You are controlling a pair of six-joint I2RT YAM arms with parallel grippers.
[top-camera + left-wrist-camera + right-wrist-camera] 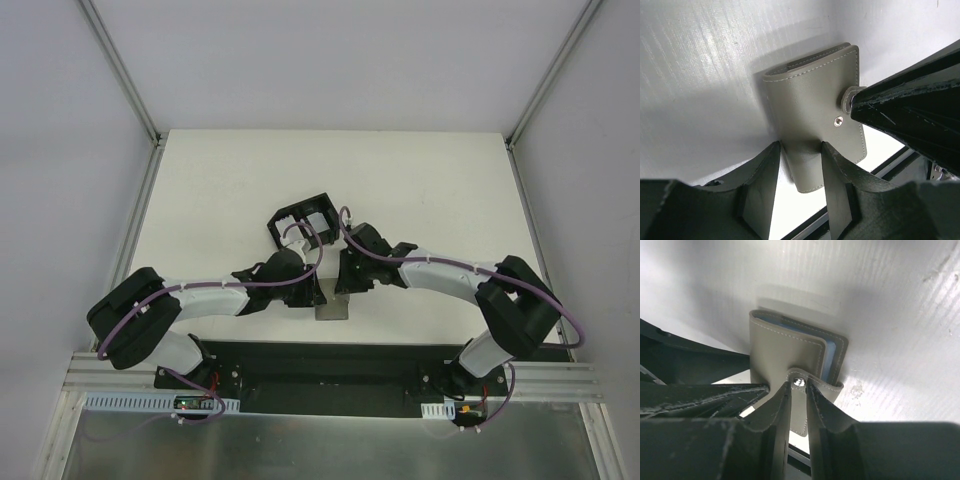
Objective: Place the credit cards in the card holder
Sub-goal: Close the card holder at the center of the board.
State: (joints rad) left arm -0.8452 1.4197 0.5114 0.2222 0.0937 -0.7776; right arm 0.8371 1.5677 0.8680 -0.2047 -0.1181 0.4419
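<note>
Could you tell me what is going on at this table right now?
Both arms are working on the grey card holder. The left gripper rests part open at its left edge, while the right gripper pinches its snap tab. The holder is folded, with pale blue lining showing at the side. No credit cards are visible in any view. A black tray sits just behind.

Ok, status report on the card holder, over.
Left end effector part open at card holder edge. Right end effector at its snap tab, grip unclear. No cards visible. Nothing blocking.
</note>
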